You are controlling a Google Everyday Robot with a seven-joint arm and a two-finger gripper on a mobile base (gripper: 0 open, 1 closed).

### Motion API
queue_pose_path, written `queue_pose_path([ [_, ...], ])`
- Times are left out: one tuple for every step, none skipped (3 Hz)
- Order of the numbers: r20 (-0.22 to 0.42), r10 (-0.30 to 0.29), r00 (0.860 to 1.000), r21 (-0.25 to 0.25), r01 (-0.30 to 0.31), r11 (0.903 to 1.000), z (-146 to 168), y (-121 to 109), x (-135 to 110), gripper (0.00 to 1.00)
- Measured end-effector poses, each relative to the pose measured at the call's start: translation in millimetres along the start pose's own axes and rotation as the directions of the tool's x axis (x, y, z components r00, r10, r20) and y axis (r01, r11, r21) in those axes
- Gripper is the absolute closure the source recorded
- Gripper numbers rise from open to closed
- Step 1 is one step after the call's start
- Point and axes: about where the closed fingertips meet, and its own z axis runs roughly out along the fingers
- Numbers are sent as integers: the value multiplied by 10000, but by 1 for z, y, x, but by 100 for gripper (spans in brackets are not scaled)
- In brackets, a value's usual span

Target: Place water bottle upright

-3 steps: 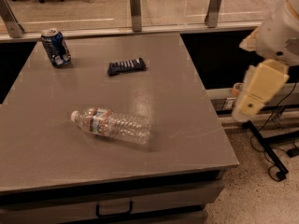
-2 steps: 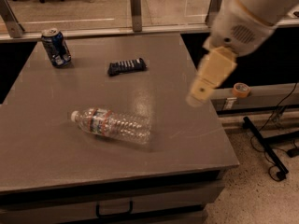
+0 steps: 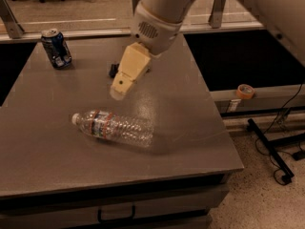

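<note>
The water bottle lies on its side on the grey table, near the front. Its white cap points left and its blue-white label edged in red sits near the cap end. My gripper hangs from the white arm above the table, a little behind and above the middle of the bottle, not touching it. It holds nothing that I can see.
A blue soda can stands upright at the table's back left. A dark flat packet lies behind the gripper, mostly hidden by it. A tape roll sits on a ledge to the right. Cables and a stand base lie on the floor at right.
My arm has swung left from beyond the table's right edge to over the table, and the gripper now hangs just behind the bottle. The bottle and can have not moved.
</note>
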Motion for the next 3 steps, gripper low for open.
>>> queue_pose_path([
  [-774,675,9947,18,-676,9977,54,15,-19,0],
  [-903,1050,9904,47,-1050,9945,62,17,-19,0],
  [-903,1050,9904,47,-1050,9945,62,17,-19,0],
])
